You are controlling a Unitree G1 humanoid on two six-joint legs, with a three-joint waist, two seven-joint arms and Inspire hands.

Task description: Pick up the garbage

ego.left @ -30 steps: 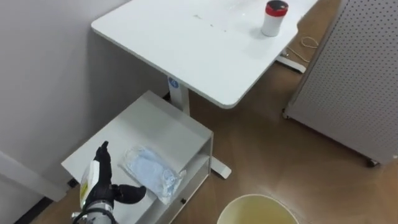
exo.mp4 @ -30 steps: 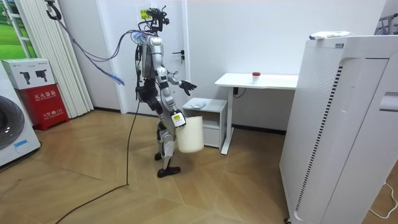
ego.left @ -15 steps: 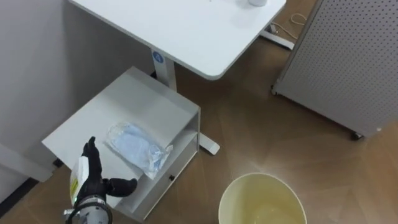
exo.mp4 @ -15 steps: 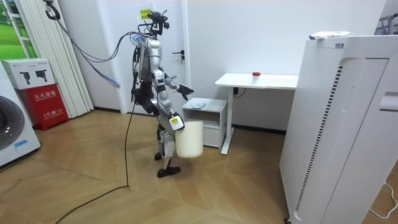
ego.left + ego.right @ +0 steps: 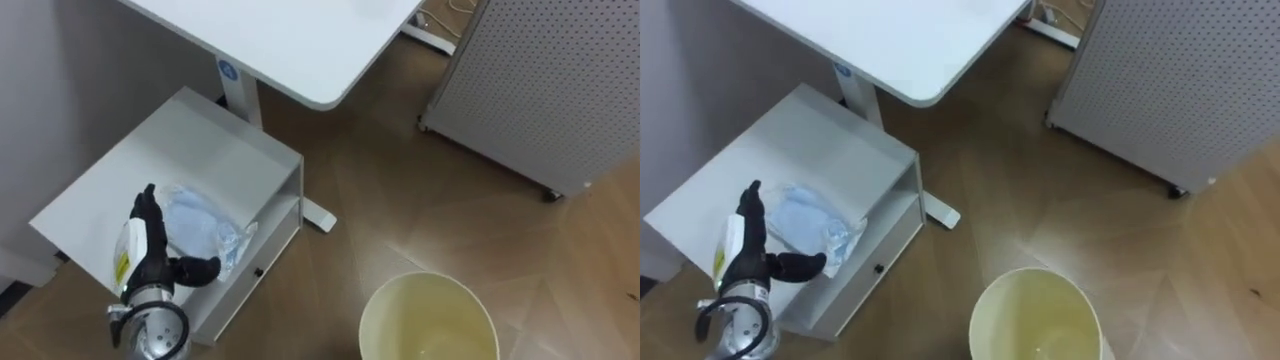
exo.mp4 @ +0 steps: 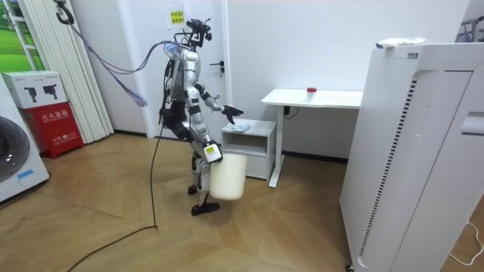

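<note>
Apparently one plastic bag (image 5: 205, 225), one bin (image 5: 430, 300)

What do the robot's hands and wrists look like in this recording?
The left robot hand has black fingers and a black thumb; a pale plate with a yellow marking covers its back. Behind it is a shiny silver cylindrical wrist with a thin dark cable loop. In the room view the right robot hand shows a similar white-and-yellow patch.
</note>
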